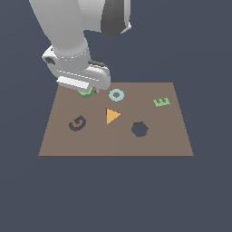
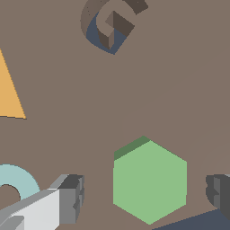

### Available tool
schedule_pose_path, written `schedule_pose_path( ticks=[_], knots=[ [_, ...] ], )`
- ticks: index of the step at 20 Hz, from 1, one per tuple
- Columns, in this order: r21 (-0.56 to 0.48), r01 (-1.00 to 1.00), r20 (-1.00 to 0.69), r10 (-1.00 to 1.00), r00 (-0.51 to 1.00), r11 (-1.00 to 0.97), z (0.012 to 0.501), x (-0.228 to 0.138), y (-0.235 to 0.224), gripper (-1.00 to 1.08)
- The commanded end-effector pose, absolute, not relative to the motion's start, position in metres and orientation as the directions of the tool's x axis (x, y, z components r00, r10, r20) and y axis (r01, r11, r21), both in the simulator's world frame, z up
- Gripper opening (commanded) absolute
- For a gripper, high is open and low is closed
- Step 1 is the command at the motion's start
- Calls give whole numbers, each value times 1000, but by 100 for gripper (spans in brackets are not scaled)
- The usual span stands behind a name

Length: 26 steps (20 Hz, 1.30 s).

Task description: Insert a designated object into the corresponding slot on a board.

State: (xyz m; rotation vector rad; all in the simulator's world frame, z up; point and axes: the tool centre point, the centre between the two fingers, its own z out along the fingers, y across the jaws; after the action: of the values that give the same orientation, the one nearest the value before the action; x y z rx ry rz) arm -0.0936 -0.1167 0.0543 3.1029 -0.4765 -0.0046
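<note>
The green hexagonal block (image 2: 149,181) lies flat on the brown board (image 2: 170,90), between the two fingers (image 2: 69,197) of my gripper (image 2: 146,194). The fingers stand apart on either side of it with visible gaps, not touching it. In the exterior view the gripper (image 1: 88,90) is low over the board's far corner at the exterior view's left, and only a sliver of the block (image 1: 84,92) shows under it. The hexagon slot (image 1: 139,129) is a dark cut-out in the board (image 1: 172,136) toward the exterior view's right, well away from the block.
A dark G-shaped cut-out (image 1: 77,123) (image 2: 110,24), an orange triangle (image 1: 112,115) (image 2: 9,94), a teal ring (image 1: 116,95) (image 2: 13,184) close beside the gripper, and a pale green letter E (image 1: 161,102) also sit on the board. Dark floor surrounds the board.
</note>
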Motion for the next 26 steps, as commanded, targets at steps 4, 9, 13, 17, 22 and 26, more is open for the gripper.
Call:
schedule_pose_path(
  ticks=[4, 9, 13, 17, 22, 26],
  knots=[
    [1, -318, 1, -318, 948, -948, 48, -99, -124, 100],
    [0, -311, 0, -311, 950, -950, 50, -97, -121, 100],
    [0, -313, 0, -313, 950, -950, 47, -97, -122, 100],
    [0, -312, 0, -312, 950, -950, 35, -97, -121, 100],
    [0, -311, 0, -311, 950, -950, 30, -97, -121, -100],
    [0, -311, 0, -311, 950, -950, 30, -97, -121, -100]
  ],
)
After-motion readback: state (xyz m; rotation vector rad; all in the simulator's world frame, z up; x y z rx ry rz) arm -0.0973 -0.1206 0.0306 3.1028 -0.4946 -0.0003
